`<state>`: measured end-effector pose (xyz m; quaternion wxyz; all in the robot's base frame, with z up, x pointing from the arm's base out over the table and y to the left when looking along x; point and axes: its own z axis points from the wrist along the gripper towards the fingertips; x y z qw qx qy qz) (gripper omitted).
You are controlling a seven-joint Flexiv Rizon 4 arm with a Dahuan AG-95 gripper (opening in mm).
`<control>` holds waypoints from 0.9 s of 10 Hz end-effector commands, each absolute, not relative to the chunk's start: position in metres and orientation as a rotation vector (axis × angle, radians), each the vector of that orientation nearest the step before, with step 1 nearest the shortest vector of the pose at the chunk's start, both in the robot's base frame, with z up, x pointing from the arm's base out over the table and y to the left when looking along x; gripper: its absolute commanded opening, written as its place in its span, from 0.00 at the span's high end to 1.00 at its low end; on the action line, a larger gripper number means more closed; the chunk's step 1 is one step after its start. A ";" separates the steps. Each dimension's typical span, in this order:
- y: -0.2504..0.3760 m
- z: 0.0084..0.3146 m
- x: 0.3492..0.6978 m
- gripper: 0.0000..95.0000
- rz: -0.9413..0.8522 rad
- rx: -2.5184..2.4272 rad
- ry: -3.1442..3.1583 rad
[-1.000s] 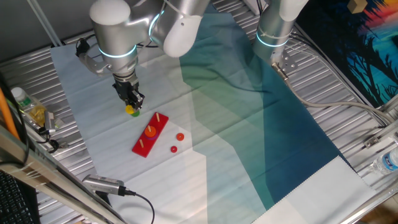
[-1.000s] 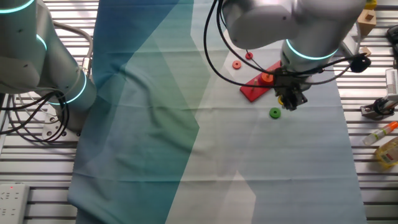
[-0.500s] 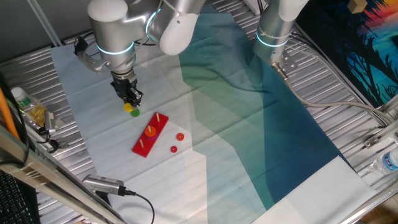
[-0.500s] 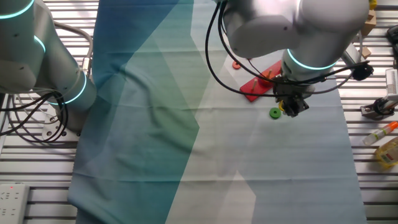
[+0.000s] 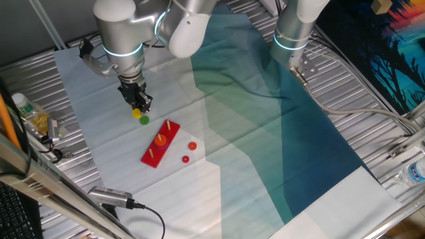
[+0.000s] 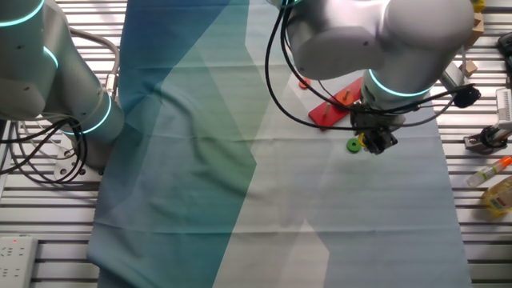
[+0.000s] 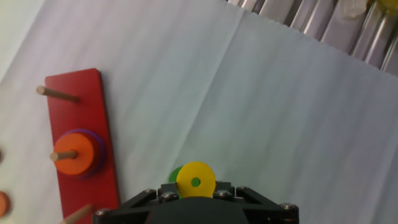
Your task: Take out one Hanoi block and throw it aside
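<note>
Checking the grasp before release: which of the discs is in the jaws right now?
The small round yellow disc, at the gripper tip. The green disc lies on the cloth; the orange one stays pegged.

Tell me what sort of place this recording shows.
Most likely a robotics lab bench: a ribbed metal table draped with a blue-white cloth, a second robot arm nearby, and a red pegged base with the yellow disc in the gripper.

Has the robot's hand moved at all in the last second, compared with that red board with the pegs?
Yes, a little. In one fixed view the hand, holding the yellow disc, has drifted further from the red pegged board, toward the table's far edge.
</note>
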<state>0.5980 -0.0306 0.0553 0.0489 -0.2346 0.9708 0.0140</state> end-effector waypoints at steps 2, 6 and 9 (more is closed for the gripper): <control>-0.030 0.047 0.601 1.00 0.056 -0.734 2.939; -0.020 0.044 0.603 1.00 0.054 -0.710 2.939; -0.018 0.043 0.603 0.80 0.045 -0.735 2.938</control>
